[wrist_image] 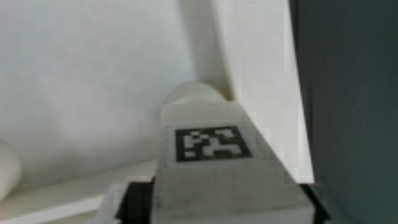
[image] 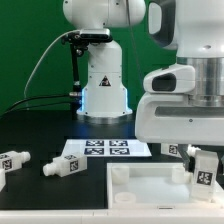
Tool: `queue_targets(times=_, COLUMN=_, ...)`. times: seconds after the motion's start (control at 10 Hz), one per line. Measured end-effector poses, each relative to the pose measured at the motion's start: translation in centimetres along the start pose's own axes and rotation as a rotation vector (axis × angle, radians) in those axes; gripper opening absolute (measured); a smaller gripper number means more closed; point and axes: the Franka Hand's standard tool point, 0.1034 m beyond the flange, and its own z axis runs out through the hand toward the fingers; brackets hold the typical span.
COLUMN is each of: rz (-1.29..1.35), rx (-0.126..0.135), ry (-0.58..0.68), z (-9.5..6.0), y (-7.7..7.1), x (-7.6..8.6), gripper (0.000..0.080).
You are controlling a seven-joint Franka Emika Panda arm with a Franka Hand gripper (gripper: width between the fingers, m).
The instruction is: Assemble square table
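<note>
Exterior, pincer (image: 205, 158): pinching the held leg (image: 205, 175) upright, over the slab (image: 135, 190) corner at the exterior view's right.
Exterior, spares: loose leg (image: 65, 165) and second loose leg (image: 12, 165) lie on the desk (image: 45, 135), well apart from the slab.
Wrist, held leg: tag faces the camera, tip near the slab rim.
Risk: a tilted or off-centre leg could probably miss its seat, jam, or shove the slab aside.
</note>
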Motion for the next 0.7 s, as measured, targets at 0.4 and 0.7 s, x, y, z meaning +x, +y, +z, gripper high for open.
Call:
queue_targets(times=0.4, rz=0.233, rx=0.017, ry=-0.001, z=-0.14, y=0.07, x=0.35, gripper=0.0290)
queue_targets(times=0.7, rz=0.659, rx=0.059, ry=-0.035, z=0.15, y=0.51, x=0.31, gripper=0.0291)
